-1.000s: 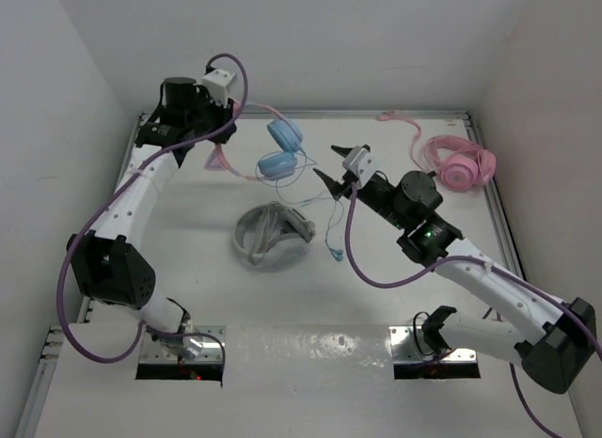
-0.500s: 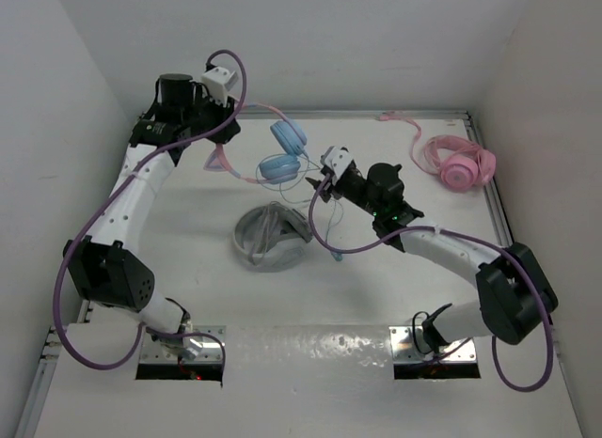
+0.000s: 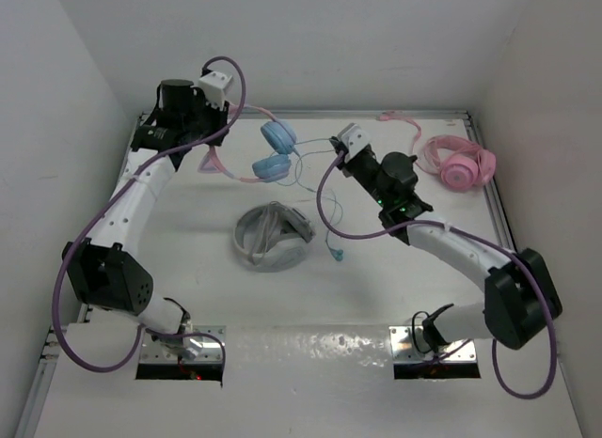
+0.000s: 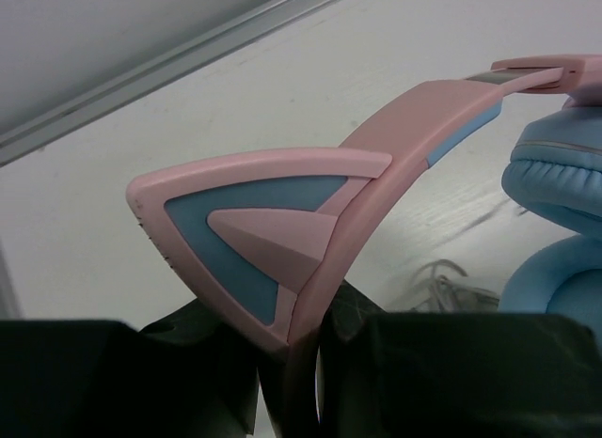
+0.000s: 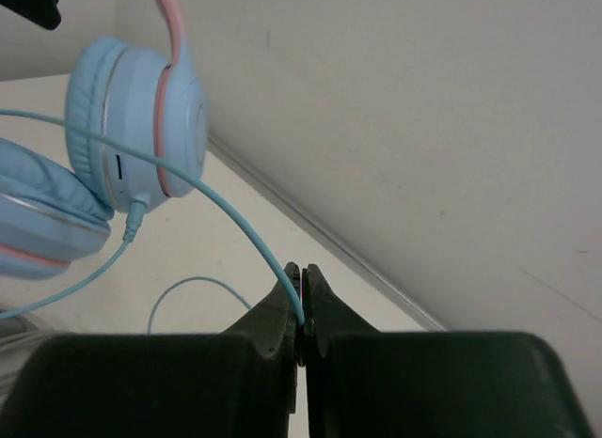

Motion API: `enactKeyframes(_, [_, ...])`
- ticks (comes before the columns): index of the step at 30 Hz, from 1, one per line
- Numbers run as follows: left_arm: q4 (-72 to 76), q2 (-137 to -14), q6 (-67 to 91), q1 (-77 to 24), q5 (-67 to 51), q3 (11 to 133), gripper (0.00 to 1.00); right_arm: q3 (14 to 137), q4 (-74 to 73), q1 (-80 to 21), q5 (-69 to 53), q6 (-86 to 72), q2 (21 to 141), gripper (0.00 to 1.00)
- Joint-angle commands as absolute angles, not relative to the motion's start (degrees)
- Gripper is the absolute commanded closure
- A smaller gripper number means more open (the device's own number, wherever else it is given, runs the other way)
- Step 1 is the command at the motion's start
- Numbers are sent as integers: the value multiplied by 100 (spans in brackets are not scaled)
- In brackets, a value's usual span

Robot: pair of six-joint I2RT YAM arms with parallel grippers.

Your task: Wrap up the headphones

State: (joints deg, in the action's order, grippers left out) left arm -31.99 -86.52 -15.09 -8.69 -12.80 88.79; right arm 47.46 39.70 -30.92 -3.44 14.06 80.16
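White table [image 3: 395, 269] below, left pincer [image 4: 290, 349] clamps headphones [image 3: 275, 151], right pincer [image 5: 301, 297] their cable [image 5: 226, 209].

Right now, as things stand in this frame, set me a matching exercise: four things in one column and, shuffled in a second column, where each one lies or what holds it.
Things
1. light blue cable
2. pink cat-ear headband
3. all-pink headphones
4. white-grey headphones

Places
A. lying near the middle of the table
B. clamped in the left gripper
C. lying near the table's far right corner
D. pinched in the right gripper

Pairs: 1-D, 2-B, 3-C, 4-A
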Motion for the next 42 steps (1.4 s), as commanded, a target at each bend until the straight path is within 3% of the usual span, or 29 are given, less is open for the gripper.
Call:
enactKeyframes(1, [-2382, -8569, -1634, -958, -344, 8894, 100, 4772, 3807, -3085, -175, 1749, 7244, 100])
enactKeyframes(7, [-2215, -8789, -1354, -993, -193, 8921, 100, 5290, 2638, -3374, -588, 1757, 6970, 100])
enactKeyframes(14, [-2285, -8912, -1440, -1090, -518, 9097, 100, 5791, 2716, -3595, -317, 1872, 7294, 100])
enactKeyframes(18, [-2477, -8798, -2222, -1300, -896, 8895, 100, 6755, 2190, -3586, 289, 2082, 7873, 100])
enactKeyframes(26, [-2882, -8649, -3138, -2197, -852, 8473, 100, 8636, 1399, -3568, 334, 2048, 9043, 100])
enactKeyframes(35, [-3374, -8385, -2707, -2241, -2126, 8789, 100, 9219, 1257, -2725, 387, 608, 9702, 100])
enactKeyframes(42, [-3472, -8508, -2479, -2250, -2760, 9017, 100, 9878, 1072, -2681, 290, 317, 10353, 100])
